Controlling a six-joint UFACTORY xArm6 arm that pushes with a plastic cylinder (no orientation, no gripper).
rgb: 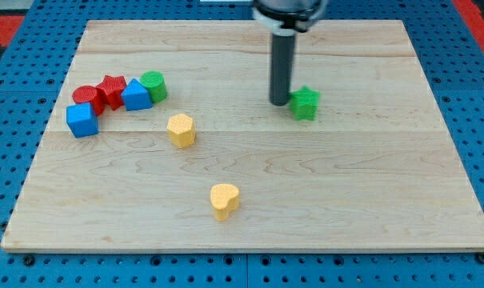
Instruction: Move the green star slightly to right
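Board (250,208) first: the pale wooden top is lying on blue pegboard (18,256), and it is carrying every block, with no bin, tray or other container anywhere on it, so nothing is sitting inside anything.

Above it the rod is hanging down from the view's top, with my tip (281,102) resting at the board's surface. It has no jaws, so there is nothing to open or close and it is gripping nothing; it is simply standing just beside the green star (306,103), on that block's left, touching it or very nearly so.

That looks to me like the right side for a push to the view's right. I judge the approach as made and the short shove itself as undone or barely begun.

Well off to the tip's left, a red cylinder (86,98), red star (112,90), blue block (136,96), green cylinder (154,86) and blue cube (82,120) are crowding together. Two yellow blocks, one (181,130) lower left of the tip and one (224,200) further below, are sitting apart.
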